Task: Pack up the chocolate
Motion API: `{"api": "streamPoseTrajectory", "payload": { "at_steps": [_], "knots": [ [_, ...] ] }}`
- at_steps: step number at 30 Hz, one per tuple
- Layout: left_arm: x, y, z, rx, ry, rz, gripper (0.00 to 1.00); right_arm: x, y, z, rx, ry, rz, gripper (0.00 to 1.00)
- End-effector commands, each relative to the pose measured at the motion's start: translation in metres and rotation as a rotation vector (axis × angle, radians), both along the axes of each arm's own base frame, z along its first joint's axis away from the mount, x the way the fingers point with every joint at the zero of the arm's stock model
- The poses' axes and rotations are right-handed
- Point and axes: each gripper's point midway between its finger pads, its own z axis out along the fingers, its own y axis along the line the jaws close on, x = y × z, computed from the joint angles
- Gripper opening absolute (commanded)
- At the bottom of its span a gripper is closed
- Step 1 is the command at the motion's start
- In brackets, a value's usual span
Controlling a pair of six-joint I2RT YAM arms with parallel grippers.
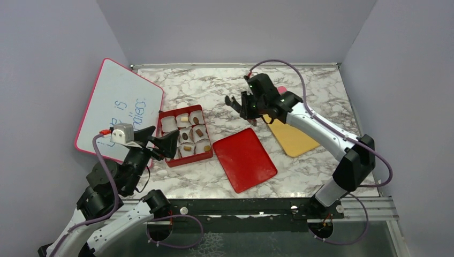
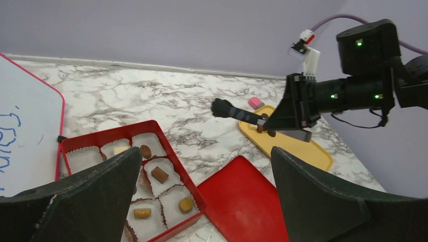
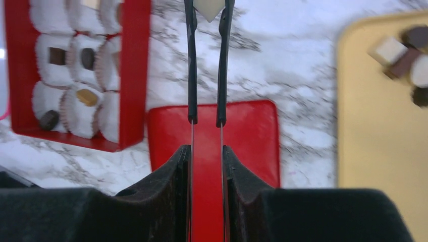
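The yellow tray, three o'clock of the red lid, is carrying loose chocolate; the red box at nine is holding more. The left gripper is hanging open. The right gripper is pinching a white piece: light, brittle, likely slippery, wanting gentle side pressure.

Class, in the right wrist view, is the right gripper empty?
No, a pale chocolate piece sits pinched at the tip of the right gripper.

Marble table: red box, red lid, yellow tray, whiteboard at left.
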Motion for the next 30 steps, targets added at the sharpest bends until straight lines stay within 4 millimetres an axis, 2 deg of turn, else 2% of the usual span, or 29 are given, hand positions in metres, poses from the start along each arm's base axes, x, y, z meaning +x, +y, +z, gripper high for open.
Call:
{"api": "streamPoseTrajectory", "payload": {
  "at_steps": [1, 6, 9, 13, 15, 19, 22, 30],
  "knots": [
    [-0.013, -0.001, 0.02, -0.054, -0.028, -0.063, 0.99, 0.004, 0.074, 0.025, 0.104, -0.095, 0.1, 0.29],
    [-0.026, 0.0, 0.036, -0.103, -0.056, -0.117, 0.99, -0.007, 0.154, 0.022, 0.176, -0.152, 0.237, 0.28],
    [-0.032, 0.006, 0.041, -0.127, -0.067, -0.122, 0.99, -0.016, 0.194, 0.016, 0.19, -0.173, 0.314, 0.29],
    [-0.038, 0.015, 0.043, -0.145, -0.072, -0.11, 0.99, -0.023, 0.237, 0.005, 0.185, -0.191, 0.388, 0.29],
    [-0.04, 0.018, 0.043, -0.15, -0.074, -0.107, 0.99, -0.023, 0.252, -0.007, 0.172, -0.197, 0.409, 0.29],
    [-0.043, 0.025, 0.045, -0.162, -0.084, -0.096, 0.99, -0.012, 0.269, -0.029, 0.133, -0.203, 0.426, 0.29],
    [-0.044, 0.029, 0.047, -0.163, -0.088, -0.087, 0.99, -0.011, 0.276, -0.042, 0.109, -0.192, 0.437, 0.29],
    [-0.041, 0.028, 0.044, -0.141, -0.084, -0.076, 0.99, -0.005, 0.279, -0.055, 0.073, -0.2, 0.442, 0.31]
  ]
}}
